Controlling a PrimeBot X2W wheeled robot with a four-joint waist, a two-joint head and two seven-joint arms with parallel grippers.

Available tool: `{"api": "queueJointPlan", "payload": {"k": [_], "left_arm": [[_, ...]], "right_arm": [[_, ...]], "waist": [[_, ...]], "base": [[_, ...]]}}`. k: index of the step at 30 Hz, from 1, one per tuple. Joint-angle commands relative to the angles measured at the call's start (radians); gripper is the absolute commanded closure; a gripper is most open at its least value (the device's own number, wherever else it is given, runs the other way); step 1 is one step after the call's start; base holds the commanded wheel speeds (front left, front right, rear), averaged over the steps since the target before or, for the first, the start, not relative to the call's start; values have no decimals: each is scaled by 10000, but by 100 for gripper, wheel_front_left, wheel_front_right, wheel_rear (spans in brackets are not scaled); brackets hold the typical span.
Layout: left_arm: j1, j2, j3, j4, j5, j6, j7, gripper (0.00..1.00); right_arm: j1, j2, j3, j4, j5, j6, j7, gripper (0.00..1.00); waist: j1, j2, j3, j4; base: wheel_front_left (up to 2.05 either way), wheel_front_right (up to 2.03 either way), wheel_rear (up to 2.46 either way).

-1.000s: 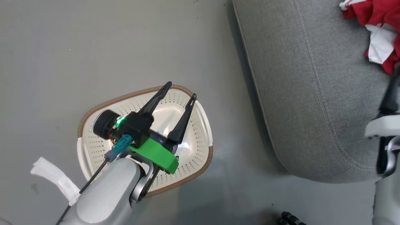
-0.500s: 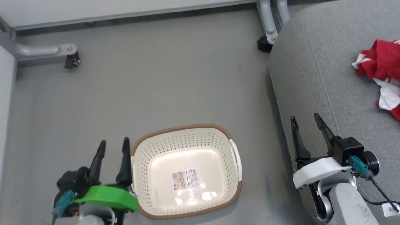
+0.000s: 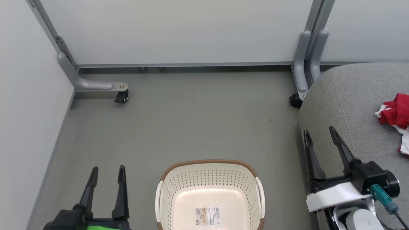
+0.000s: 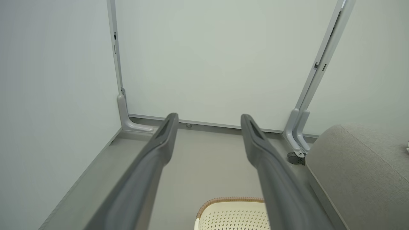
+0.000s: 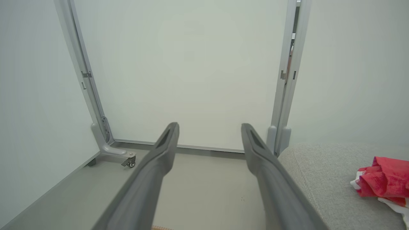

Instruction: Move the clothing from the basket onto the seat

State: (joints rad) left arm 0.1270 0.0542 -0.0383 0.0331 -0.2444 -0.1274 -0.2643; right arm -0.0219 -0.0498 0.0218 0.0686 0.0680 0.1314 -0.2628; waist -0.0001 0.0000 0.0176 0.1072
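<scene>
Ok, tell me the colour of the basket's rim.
Brown, woven-look, on the basket rim; the head view shows it best.

floor [image 3: 191, 121]: basket [image 3: 209, 188], partition caster feet | seat [image 3: 351, 105]: red clothing [image 3: 396, 113]

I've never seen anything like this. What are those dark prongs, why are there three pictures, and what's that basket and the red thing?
The dark prongs are a robot's two grippers, its hands. The top picture comes from a camera on its head, looking down at the floor: the left gripper shows at the lower left and the right gripper at the lower right. The other two pictures come from cameras on each wrist, looking along that gripper's own fingers, which is why the prongs look so large there. Both grippers are open and hold nothing.

On the grey floor stands a cream basket with holes in its walls; inside I see just a label on its bottom. To the right is a big grey seat, and the red and white clothing lies on it. White partition panels stand behind.
</scene>
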Motion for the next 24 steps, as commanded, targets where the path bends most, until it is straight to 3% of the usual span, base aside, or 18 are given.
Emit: {"api": "queueJointPlan", "payload": {"k": [1,13,24], "left_arm": [[182,2,-191,-192,87,-45,1,0],[735,163,-670,-741,434,-43,1,0],[812,158,-696,-618,423,-44,1,0]], "right_arm": [[337,-18,-50,-133,-16,-16,-30,0],[1802,-16,-95,-398,367,-16,-30,0],[1946,-18,-155,-398,336,-16,-30,0]], "waist": [[1,0,-346,221],[1,0,-554,-86],[1,0,-603,-452]], "base": [[0,0,0],[0,0,0],[0,0,0]]}}
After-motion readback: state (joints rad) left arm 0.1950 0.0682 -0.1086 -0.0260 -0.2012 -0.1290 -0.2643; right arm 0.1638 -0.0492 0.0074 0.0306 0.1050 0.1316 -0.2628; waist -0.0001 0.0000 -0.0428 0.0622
